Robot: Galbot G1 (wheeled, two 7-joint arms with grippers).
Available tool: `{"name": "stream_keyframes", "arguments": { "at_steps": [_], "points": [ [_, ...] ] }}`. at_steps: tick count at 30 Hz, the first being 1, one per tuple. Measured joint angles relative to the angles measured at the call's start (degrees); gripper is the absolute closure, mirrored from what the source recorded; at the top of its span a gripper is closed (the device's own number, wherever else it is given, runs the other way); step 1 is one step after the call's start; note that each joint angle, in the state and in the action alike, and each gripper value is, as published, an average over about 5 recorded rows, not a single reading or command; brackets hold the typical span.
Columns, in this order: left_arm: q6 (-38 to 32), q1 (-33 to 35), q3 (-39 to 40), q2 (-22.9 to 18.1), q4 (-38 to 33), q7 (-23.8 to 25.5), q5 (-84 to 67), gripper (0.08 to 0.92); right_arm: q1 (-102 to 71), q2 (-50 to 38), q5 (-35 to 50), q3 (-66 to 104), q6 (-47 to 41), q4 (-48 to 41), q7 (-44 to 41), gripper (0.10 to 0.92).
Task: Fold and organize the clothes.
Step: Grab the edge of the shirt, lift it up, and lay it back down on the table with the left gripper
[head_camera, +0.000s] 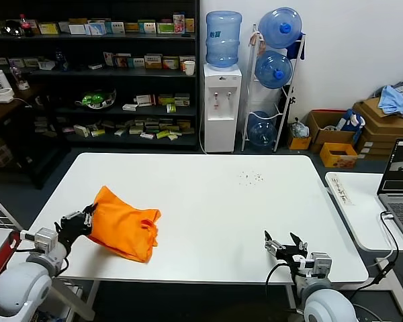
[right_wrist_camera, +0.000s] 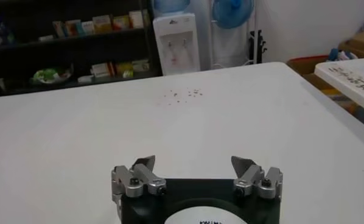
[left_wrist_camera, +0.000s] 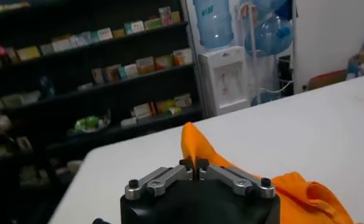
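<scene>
Left gripper (head_camera: pixel 87 219) is clamped on the bunched orange T-shirt (head_camera: pixel 126 228) at the white table (head_camera: pixel 208 201)'s near-left edge (right gripper (head_camera: pixel 286 245) spread, idle near-right); single-corner pinch risks dragging it off.

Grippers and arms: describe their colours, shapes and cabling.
Both arms are rounded light-grey shells. The left gripper has a black body and silver metal fingers with dark screws. The right gripper matches it, with pointed fingertips and a white label. A black cable loops beside it.
</scene>
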Motion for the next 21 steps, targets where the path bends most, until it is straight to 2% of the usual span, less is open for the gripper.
{"name": "stream_keyframes", "arguments": {
  "at_steps": [9,21],
  "points": [
    [0.3,0.4,-6.5,5.6,3.3,0.5,7.9,0.887,0.8,0.0,-0.1,-0.7,0.6,-0.5,-0.6,0.203],
    [0.2,0.0,-9.4,7.6,7.8,0.5,12.0,0.887,0.9,-0.1,-0.3,-0.6,0.7,-0.7,-0.7,0.203]
  ]
}}
